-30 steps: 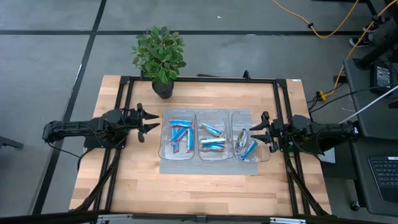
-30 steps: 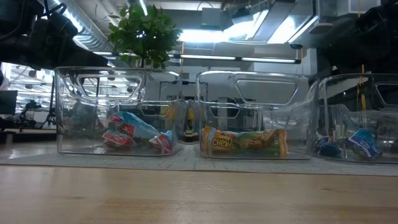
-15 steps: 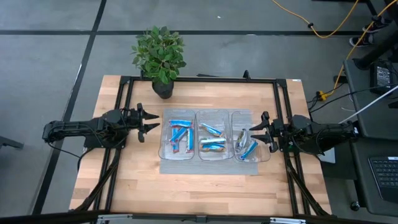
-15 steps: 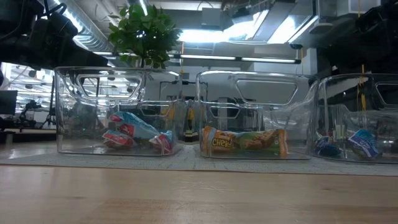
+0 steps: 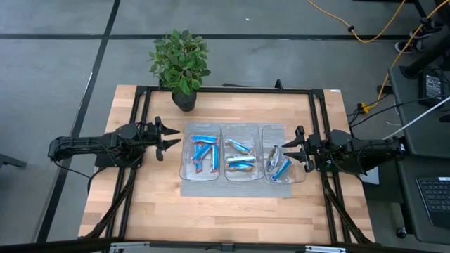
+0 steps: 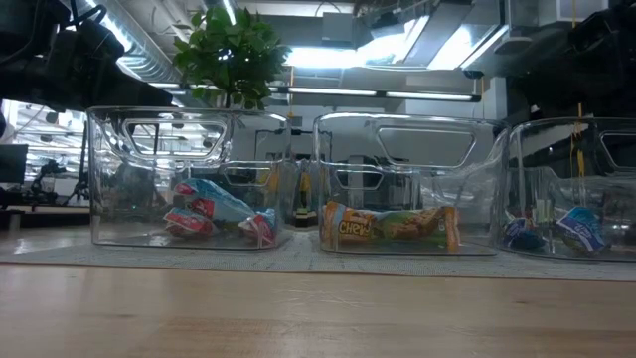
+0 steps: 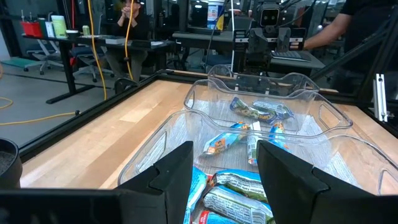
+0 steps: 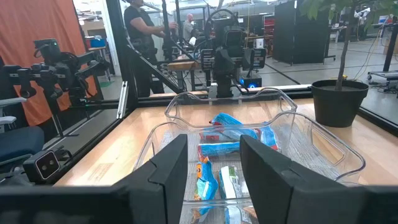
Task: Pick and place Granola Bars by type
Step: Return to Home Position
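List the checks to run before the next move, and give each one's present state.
1. Left gripper open, holding nothing, at the left bin's outer end: ok.
2. Right gripper open, holding nothing, at the right bin's outer end: ok.
3. Granola bars all in the left, right or middle bin, none seen on the table: ok.
4. Every bar in the bin of its type: cannot tell, wrappers overlap.
5. Potted plant apart from both arms: ok.
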